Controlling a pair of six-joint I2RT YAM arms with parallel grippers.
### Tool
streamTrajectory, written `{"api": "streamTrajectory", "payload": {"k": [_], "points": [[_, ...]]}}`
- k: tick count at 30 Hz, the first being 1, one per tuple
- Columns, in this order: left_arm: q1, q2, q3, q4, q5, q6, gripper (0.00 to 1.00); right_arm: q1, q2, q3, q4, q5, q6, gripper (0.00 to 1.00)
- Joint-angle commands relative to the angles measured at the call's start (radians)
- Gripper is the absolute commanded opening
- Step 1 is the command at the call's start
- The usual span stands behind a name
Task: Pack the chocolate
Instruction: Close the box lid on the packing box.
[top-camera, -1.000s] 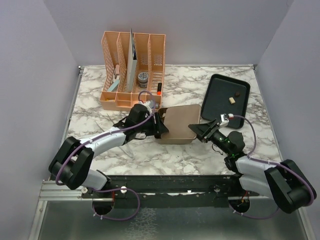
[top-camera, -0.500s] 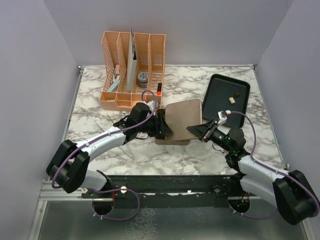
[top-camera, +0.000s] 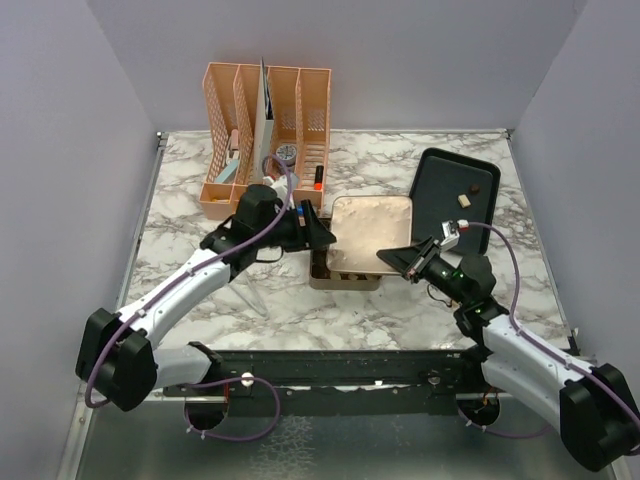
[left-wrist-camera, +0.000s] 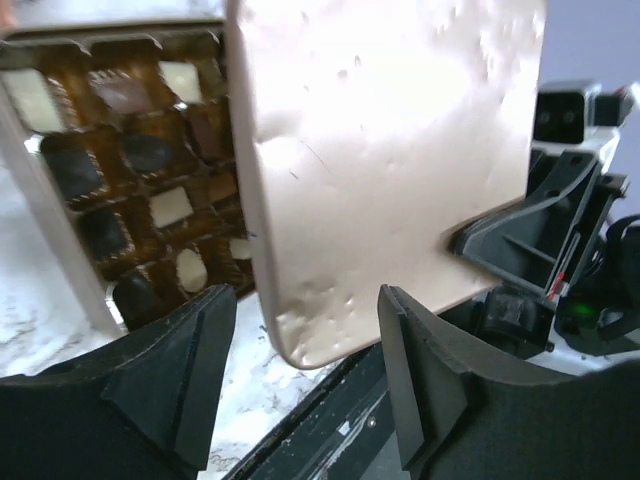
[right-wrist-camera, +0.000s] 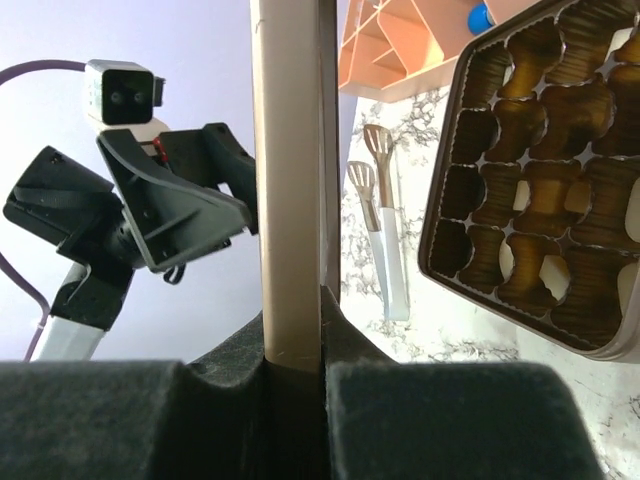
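Chocolate (left-wrist-camera: 130, 150) pieces fill the gold tin (top-camera: 345, 281), whose lid (top-camera: 370, 232) hangs tilted above the tin. The right end effector (top-camera: 388, 257) clamps the lid's edge. The left end effector (left-wrist-camera: 305, 340), fingers apart, hovers above the tin.

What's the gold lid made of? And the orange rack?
The lid looks like thin metal, satin gold: small dents and a soft sheen. The rack is probably matte peach plastic: moulded walls with a grid of holes.

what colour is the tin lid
The lid is pale gold with small dents; left wrist view shows it best.
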Motion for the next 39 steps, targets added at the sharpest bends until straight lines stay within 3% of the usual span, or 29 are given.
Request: {"api": "streamTrajectory", "payload": {"k": [1, 6, 14, 25, 30, 34, 39], "points": [[0.125, -0.057, 0.012, -0.02, 0.121, 0.006, 0.67, 0.006, 0.027, 0.04, 0.067, -0.018, 0.012, 0.07], [0.199, -0.066, -0.031, 0.067, 0.244, -0.033, 0.7, 0.006, 0.119, 0.048, 0.169, -0.083, 0.035, 0.09], [0.201, 0.001, -0.061, 0.103, 0.249, -0.018, 0.71, 0.006, 0.235, 0.037, 0.326, -0.129, 0.099, 0.11], [0.201, 0.045, -0.124, 0.206, 0.276, -0.001, 0.63, 0.008, 0.27, 0.049, 0.268, -0.154, 0.06, 0.15], [0.201, 0.053, -0.178, 0.313, 0.296, -0.052, 0.63, 0.025, 0.324, 0.04, 0.318, -0.158, 0.068, 0.15], [0.201, 0.06, -0.176, 0.278, 0.276, -0.024, 0.65, 0.035, 0.335, 0.04, 0.304, -0.142, 0.049, 0.15], [0.201, 0.029, -0.131, 0.101, 0.136, 0.093, 0.71, 0.037, 0.312, 0.066, 0.168, -0.113, -0.001, 0.15]]}}
